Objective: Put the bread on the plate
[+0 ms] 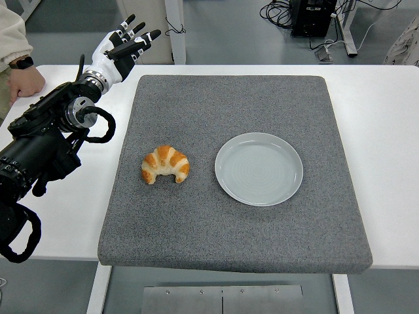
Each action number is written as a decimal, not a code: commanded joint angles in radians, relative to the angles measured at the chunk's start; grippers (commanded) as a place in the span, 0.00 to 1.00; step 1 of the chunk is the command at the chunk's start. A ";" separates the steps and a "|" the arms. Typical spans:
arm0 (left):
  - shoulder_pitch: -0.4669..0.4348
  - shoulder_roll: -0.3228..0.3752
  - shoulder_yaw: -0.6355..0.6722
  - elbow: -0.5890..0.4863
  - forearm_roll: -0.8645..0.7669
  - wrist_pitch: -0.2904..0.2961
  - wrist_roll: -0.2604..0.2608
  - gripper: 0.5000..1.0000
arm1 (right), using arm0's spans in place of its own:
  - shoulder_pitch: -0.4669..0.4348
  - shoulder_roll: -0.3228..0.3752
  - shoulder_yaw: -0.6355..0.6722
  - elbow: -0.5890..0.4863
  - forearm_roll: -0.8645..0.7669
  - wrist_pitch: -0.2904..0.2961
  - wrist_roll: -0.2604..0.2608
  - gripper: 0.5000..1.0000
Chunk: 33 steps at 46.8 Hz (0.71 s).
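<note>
A golden croissant (pixel 165 164) lies on the grey mat (pixel 236 98), left of centre. To its right on the same mat sits a round pale grey plate (pixel 259 168) with nothing on it. My left hand (pixel 129 40) is raised over the table's far left corner, well up and left of the croissant, with its fingers spread and holding nothing. The black left arm runs down along the picture's left edge. No right arm shows.
The white table (pixel 380 118) shows around the mat on all sides but the near one. A person's hand with a watch (pixel 23 77) rests on the table's far left corner, close to my left arm. Cables and furniture legs stand on the floor beyond the table.
</note>
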 commanded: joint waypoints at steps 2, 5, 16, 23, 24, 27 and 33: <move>0.002 0.001 0.001 0.000 0.000 0.000 -0.002 0.94 | 0.000 0.000 0.000 0.000 0.000 0.000 0.000 1.00; 0.002 0.000 0.012 0.000 0.000 0.001 -0.002 0.94 | 0.000 0.000 0.000 0.000 0.000 0.000 0.000 1.00; -0.003 0.009 0.003 0.000 0.000 0.001 -0.002 0.94 | 0.000 0.000 0.000 0.000 0.000 0.000 0.000 1.00; -0.011 0.014 0.003 0.000 0.000 0.003 0.002 0.94 | 0.000 0.000 0.000 0.000 0.000 0.000 0.000 1.00; -0.009 0.014 0.003 0.000 0.000 0.003 0.002 0.94 | 0.000 0.000 0.000 0.002 0.000 0.000 0.000 1.00; -0.011 0.014 -0.003 0.000 -0.002 -0.003 0.000 0.94 | 0.000 0.000 0.000 0.000 0.000 0.000 0.000 1.00; -0.014 0.012 0.014 -0.009 0.003 -0.011 -0.005 0.94 | 0.000 0.000 -0.001 0.000 0.000 0.000 0.000 1.00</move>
